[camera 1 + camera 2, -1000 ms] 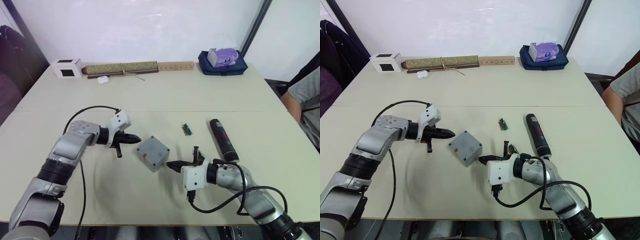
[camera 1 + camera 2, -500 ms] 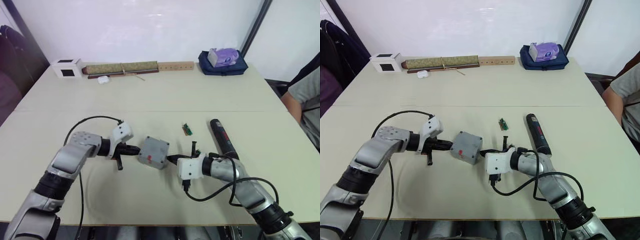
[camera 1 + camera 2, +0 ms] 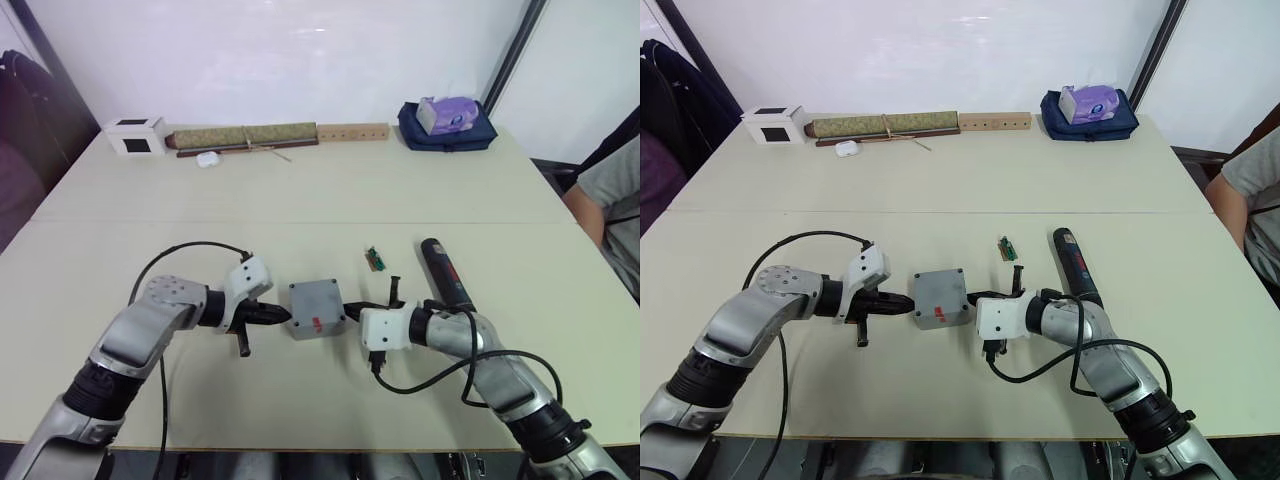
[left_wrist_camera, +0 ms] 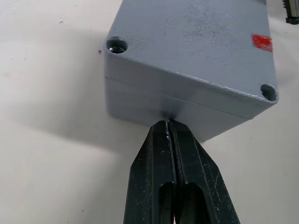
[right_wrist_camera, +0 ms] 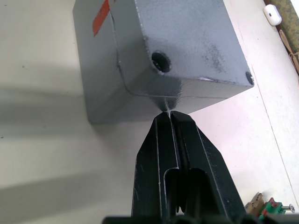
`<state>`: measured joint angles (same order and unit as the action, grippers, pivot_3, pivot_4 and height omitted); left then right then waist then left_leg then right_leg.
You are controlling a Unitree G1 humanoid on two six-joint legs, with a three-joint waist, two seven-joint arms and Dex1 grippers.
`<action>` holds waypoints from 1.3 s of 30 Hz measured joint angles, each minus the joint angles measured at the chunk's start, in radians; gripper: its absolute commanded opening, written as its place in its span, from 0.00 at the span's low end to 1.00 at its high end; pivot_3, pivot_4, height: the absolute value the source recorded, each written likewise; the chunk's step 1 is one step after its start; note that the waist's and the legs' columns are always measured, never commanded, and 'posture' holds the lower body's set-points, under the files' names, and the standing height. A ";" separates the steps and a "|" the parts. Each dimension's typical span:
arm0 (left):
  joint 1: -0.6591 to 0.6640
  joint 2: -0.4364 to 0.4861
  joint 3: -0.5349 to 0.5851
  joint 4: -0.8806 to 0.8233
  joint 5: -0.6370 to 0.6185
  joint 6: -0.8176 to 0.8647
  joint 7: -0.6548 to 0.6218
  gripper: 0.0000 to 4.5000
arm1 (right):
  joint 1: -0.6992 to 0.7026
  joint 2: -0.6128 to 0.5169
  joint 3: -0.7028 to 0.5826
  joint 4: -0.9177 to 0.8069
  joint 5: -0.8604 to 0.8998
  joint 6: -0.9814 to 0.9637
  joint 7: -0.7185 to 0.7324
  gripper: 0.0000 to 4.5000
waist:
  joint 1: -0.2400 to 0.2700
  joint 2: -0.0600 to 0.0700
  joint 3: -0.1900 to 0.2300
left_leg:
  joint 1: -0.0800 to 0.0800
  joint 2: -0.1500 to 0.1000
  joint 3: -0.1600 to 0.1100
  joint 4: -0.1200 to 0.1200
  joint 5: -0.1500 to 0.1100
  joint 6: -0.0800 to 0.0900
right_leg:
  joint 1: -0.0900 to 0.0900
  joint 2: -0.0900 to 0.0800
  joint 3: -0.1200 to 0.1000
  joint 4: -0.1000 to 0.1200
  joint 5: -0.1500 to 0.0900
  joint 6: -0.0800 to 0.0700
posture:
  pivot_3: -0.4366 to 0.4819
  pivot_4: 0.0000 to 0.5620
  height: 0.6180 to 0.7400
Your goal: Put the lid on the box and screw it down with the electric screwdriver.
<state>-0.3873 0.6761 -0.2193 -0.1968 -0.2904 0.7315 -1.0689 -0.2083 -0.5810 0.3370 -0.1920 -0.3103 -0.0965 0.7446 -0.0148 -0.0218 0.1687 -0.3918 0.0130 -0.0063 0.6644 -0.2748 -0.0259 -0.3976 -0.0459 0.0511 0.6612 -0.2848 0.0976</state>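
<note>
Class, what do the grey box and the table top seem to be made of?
Box: probably moulded plastic or cast metal, matt grey, going by its fine speckled texture and rounded screw holes.
Table: likely laminate, smooth pale beige with a faint sheen.

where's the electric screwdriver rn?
The electric screwdriver lies flat on the table, on the robot's right, just beyond the right end effector and right of the small green circuit board.
</note>
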 measured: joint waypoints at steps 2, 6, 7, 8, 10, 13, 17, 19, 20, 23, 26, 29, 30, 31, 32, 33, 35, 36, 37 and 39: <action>-0.007 -0.005 0.000 0.010 0.000 -0.002 0.007 0.00 | 0.008 0.000 0.000 -0.004 0.000 0.002 0.001 0.00 | 0.000 0.000 0.000 | 0.000 0.000 0.000 0.000 0.000 0.000 | 0.000 0.000 0.000 0.000 0.000 0.000 | 0.48 0.27 1.00; -0.013 -0.013 0.003 0.028 0.000 -0.004 0.022 0.00 | 0.019 0.002 0.001 -0.011 0.000 0.003 0.007 0.00 | 0.000 0.000 0.000 | 0.000 0.000 0.000 0.000 0.000 0.000 | 0.000 0.000 0.000 0.000 0.000 0.000 | 0.48 0.27 1.00; -0.013 -0.013 0.003 0.028 0.000 -0.004 0.023 0.00 | 0.019 0.002 0.001 -0.012 0.000 0.004 0.008 0.00 | 0.000 0.000 0.000 | 0.000 0.000 0.000 0.000 0.000 0.000 | 0.000 0.000 0.000 0.000 0.000 0.000 | 0.48 0.27 1.00; -0.014 -0.013 0.003 0.028 0.000 -0.004 0.023 0.00 | 0.019 0.002 0.001 -0.013 0.000 0.004 0.008 0.00 | 0.000 0.000 0.000 | 0.000 0.000 0.000 0.000 0.000 0.000 | 0.000 0.000 0.000 0.000 0.000 0.000 | 0.48 0.27 1.00; -0.014 -0.012 0.003 0.029 0.000 -0.006 0.024 0.00 | 0.022 0.001 0.000 -0.019 0.000 0.006 0.008 0.00 | 0.000 0.000 0.000 | 0.000 0.000 0.000 0.000 0.000 0.000 | 0.000 0.000 0.000 0.000 0.000 0.000 | 0.48 0.27 1.00; -0.019 -0.013 0.009 0.033 -0.004 -0.008 0.035 0.00 | 0.032 0.001 -0.002 -0.038 0.001 0.018 0.008 0.00 | 0.000 0.000 0.000 | 0.000 0.000 0.000 0.000 0.000 0.000 | 0.000 0.000 0.000 0.000 0.000 0.000 | 0.48 0.27 1.00; 0.007 -0.023 0.081 0.031 -0.002 -0.137 0.071 0.00 | 0.054 -0.001 -0.041 -0.089 0.035 0.047 0.008 0.00 | -0.002 0.000 0.000 | 0.000 0.001 0.000 0.000 0.000 0.000 | -0.001 0.000 0.000 0.000 0.000 0.000 | 0.48 0.27 1.00; 0.044 -0.020 0.121 0.038 0.015 -0.248 0.088 0.00 | 0.062 -0.013 -0.097 -0.124 0.066 0.083 0.007 0.00 | 0.000 0.001 0.000 | 0.000 0.001 0.000 -0.001 0.000 0.000 | 0.000 -0.001 0.000 0.000 0.000 0.000 | 0.48 0.27 1.00; 0.048 -0.012 0.128 0.063 0.014 -0.247 0.093 0.00 | 0.068 -0.022 -0.137 -0.151 0.085 0.116 0.006 0.00 | 0.001 0.001 0.000 | 0.000 0.001 0.000 -0.001 0.000 0.000 | 0.000 -0.001 0.000 0.000 0.000 0.000 | 0.48 0.27 1.00; -0.015 -0.054 0.216 0.163 -0.086 -0.126 0.113 0.00 | 0.145 -0.025 -0.246 -0.253 0.172 0.257 0.009 0.00 | 0.018 -0.001 0.001 | -0.002 0.001 -0.003 0.000 0.000 0.000 | 0.000 -0.001 -0.003 0.000 0.000 0.000 | 0.48 0.27 1.00; -0.149 -0.024 0.277 0.115 -0.173 -0.033 0.108 0.00 | 0.225 0.033 -0.371 -0.341 0.313 0.461 -0.012 0.00 | 0.023 -0.005 0.004 | -0.003 0.001 -0.003 0.000 0.000 0.000 | 0.001 -0.001 -0.003 -0.002 0.000 0.000 | 0.48 0.27 1.00; -0.194 0.010 0.235 -0.048 -0.227 0.015 0.056 0.00 | 0.250 0.054 -0.446 -0.410 0.425 0.647 -0.032 0.00 | 0.012 0.000 0.002 | 0.000 0.000 -0.001 -0.001 -0.001 0.001 | 0.003 -0.003 -0.001 -0.006 0.000 0.000 | 0.48 0.27 1.00; -0.193 0.010 0.206 -0.075 -0.231 0.025 0.047 0.00 | 0.252 0.050 -0.448 -0.423 0.444 0.702 -0.034 0.00 | 0.008 0.000 0.002 | 0.000 0.000 -0.001 -0.002 -0.001 0.001 | 0.004 -0.003 -0.001 -0.006 0.000 0.000 | 0.48 0.27 1.00; -0.184 0.010 0.166 -0.092 -0.228 0.027 0.043 0.00 | 0.253 0.040 -0.443 -0.436 0.458 0.767 -0.039 0.00 | 0.002 0.000 0.002 | 0.000 0.000 -0.001 -0.002 -0.001 0.001 | 0.004 -0.002 -0.001 -0.006 0.000 0.000 | 0.48 0.27 1.00; -0.173 0.010 0.136 -0.098 -0.221 0.027 0.038 0.00 | 0.253 0.036 -0.441 -0.439 0.467 0.812 -0.046 0.06 | -0.003 0.000 0.002 | 0.000 0.001 -0.001 -0.002 -0.001 0.001 | 0.003 -0.001 -0.001 -0.006 0.000 0.000 | 0.48 0.27 1.00; -0.161 0.012 0.108 -0.100 -0.216 0.026 0.032 0.00 | 0.251 0.033 -0.442 -0.440 0.477 0.857 -0.059 0.11 | -0.005 0.000 0.002 | 0.000 0.001 -0.001 -0.002 -0.001 0.001 | 0.002 0.001 -0.001 -0.006 0.000 0.000 | 0.48 0.27 1.00; -0.156 0.022 0.075 -0.109 -0.210 0.024 0.023 0.00 | 0.225 0.050 -0.450 -0.447 0.519 0.936 -0.082 0.27 | -0.006 0.000 0.003 | 0.000 0.002 -0.001 -0.002 -0.001 0.001 | 0.002 0.003 -0.001 -0.006 0.000 0.000 | 0.48 0.27 1.00; -0.156 0.028 0.071 -0.120 -0.208 0.021 0.017 0.00 | 0.213 0.060 -0.458 -0.461 0.541 0.965 -0.092 0.36 | -0.005 0.001 0.003 | 0.000 0.002 -0.002 -0.002 -0.001 0.001 | 0.002 0.004 -0.001 -0.006 0.000 0.000 | 0.48 0.27 1.00; -0.158 0.036 0.068 -0.129 -0.207 0.018 0.008 0.00 | 0.203 0.064 -0.464 -0.475 0.557 0.988 -0.100 0.43 | -0.004 0.001 0.003 | 0.000 0.002 -0.002 -0.002 -0.001 0.001 | 0.001 0.003 -0.001 -0.006 0.000 0.000 | 0.48 0.27 1.00; -0.163 0.057 0.052 -0.143 -0.197 0.005 -0.010 0.00 | 0.191 0.064 -0.482 -0.511 0.599 1.046 -0.117 0.64 | -0.001 0.001 0.003 | -0.001 0.002 -0.002 -0.003 -0.001 0.001 | 0.001 0.003 -0.001 -0.006 0.000 0.000 | 0.48 0.27 1.00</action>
<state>-0.5499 0.7331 -0.1672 -0.3397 -0.4871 0.7362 -1.0794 -0.0175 -0.5167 -0.1447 -0.7029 0.2882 0.9491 0.6277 -0.0156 -0.0206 0.1722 -0.3924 0.0148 -0.0081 0.6619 -0.2758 -0.0245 -0.3961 -0.0430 0.0499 0.6555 -0.2847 0.0973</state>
